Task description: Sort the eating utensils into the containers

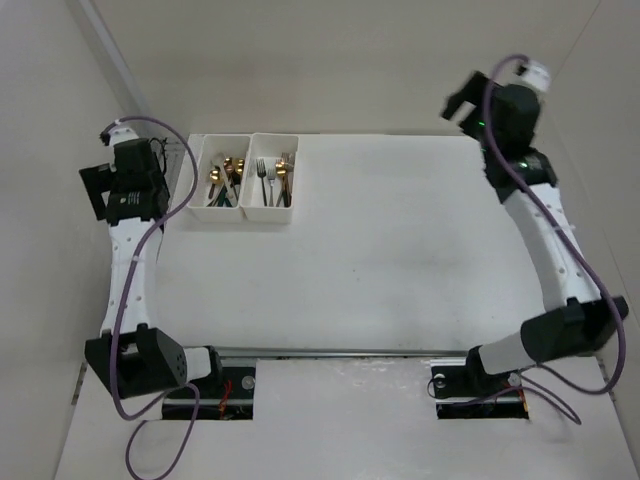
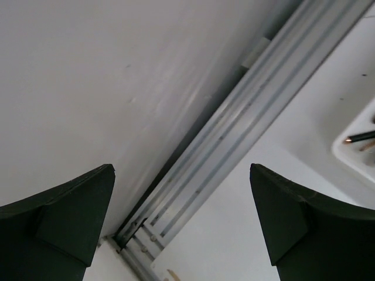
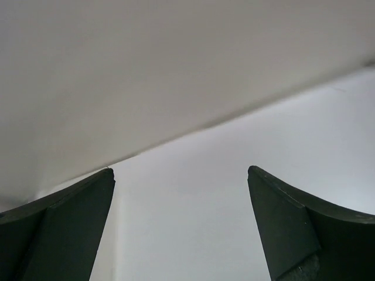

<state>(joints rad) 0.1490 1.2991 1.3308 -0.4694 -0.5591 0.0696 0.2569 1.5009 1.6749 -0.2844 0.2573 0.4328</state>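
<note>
The left claw [image 2: 181,171] is held wide open with nothing between its fingers. It is raised off the counter [image 1: 400,250] and pointed at the side wall and an aluminium rail [image 2: 252,111]. The right claw [image 3: 180,171] is likewise spread wide and empty, and is lifted above the far corner of the counter on its own side.

The eating utensils [image 1: 228,178] are seen gathered in two containers. Gold-ended pieces with dark handles, apparently spoons, lie in the first container [image 1: 216,214], just beside the left claw on its inner side. Silver and copper forks lie in the second container [image 1: 266,215], which touches the first on the side away from that claw. Both containers are well apart from the right claw, across the counter. No utensil can be made out on the counter between the claws.

The sorting is therefore judged to be finished, or at its last release. Nothing further appears to need grasping. The next move is judged to call only for both arms to be drawn back towards their bases, with the left claw kept clear of the container rim beside it.
</note>
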